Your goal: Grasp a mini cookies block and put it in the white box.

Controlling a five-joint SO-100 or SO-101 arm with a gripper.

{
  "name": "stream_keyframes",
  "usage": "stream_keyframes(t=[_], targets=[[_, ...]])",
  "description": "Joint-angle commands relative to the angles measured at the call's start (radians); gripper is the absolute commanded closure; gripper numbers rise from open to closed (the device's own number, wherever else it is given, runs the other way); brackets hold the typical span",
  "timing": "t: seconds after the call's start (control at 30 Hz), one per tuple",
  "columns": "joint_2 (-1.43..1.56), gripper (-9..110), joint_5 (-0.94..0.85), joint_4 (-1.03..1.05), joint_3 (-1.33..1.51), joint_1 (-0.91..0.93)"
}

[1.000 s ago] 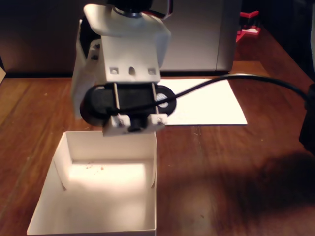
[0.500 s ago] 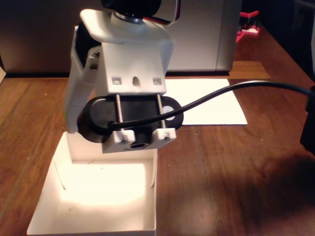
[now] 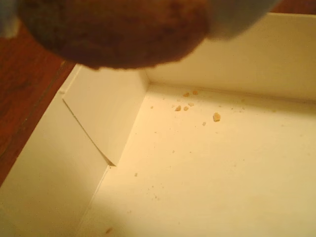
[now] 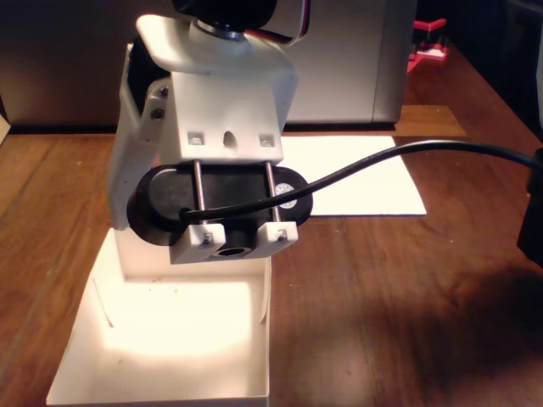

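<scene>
In the wrist view the mini cookies block (image 3: pixel 118 39), a round golden-brown cookie, fills the top of the picture, blurred and close. My gripper (image 3: pixel 121 17) is shut on it, with a white fingertip (image 3: pixel 237 19) at its right and another at the top left corner. The cookie hangs above the inside of the white box (image 3: pixel 276 54), near a corner of it. In the fixed view the arm's wrist (image 4: pixel 221 153) stands over the far end of the white box (image 4: pixel 170 339) and hides the fingers and the cookie.
Several small crumbs (image 3: pixel 216 117) lie on the box floor near the far wall. A flat white paper sheet (image 4: pixel 365 178) lies on the brown wooden table (image 4: pixel 407 322) behind the arm. A black cable (image 4: pixel 407 153) runs off to the right.
</scene>
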Motion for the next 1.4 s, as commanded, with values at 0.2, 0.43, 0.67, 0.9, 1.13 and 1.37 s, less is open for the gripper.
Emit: stream_keyframes(t=[0.2, 0.43, 0.67, 0.9, 1.13, 1.37], targets=[[0.057, 61, 0.006, -0.020, -0.120, 0.023], [0.057, 66, 0.006, -0.018, -0.120, 0.029], [0.069, 101, 0.034, 0.020, -0.120, 0.071], [0.144, 102, 0.043, 0.071, -0.120, 0.164], [0.241, 102, 0.089, 0.118, -0.112, 0.302], [0.344, 102, 0.144, 0.141, -0.071, 0.440]])
